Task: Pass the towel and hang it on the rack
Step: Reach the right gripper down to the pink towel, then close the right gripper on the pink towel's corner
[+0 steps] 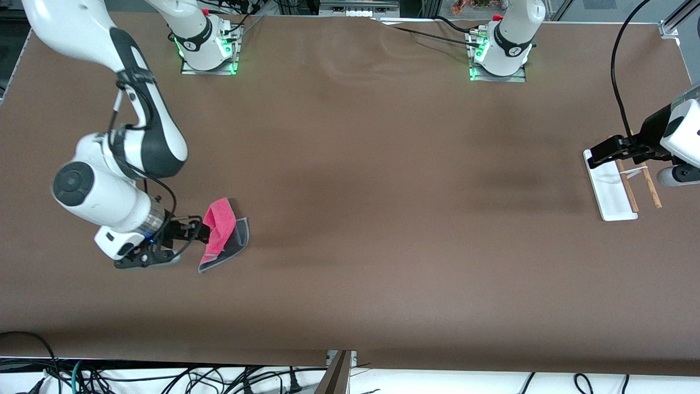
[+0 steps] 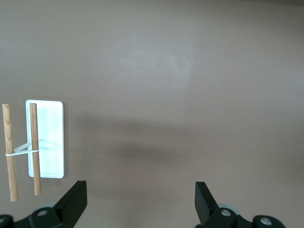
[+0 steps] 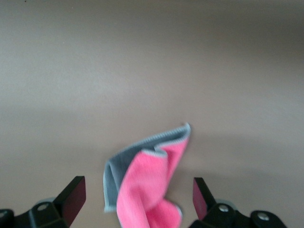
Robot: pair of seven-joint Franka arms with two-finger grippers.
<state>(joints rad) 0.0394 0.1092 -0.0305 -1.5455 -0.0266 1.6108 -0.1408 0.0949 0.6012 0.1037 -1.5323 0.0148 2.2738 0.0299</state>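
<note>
The right gripper (image 3: 137,199) is wide open with the pink towel (image 3: 149,183) on the table below and ahead of its jaws, so the pick-up step is on and it should move over the towel and lower to it next; the left gripper (image 2: 140,202), also wide open, waits over the table beside the rack (image 2: 45,137).

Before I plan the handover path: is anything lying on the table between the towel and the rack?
Nothing visible does. The towel lies crumpled at the right arm's end, under the open right tool; the rack stands at the left arm's end beneath the open left tool. Only bare table between.
</note>
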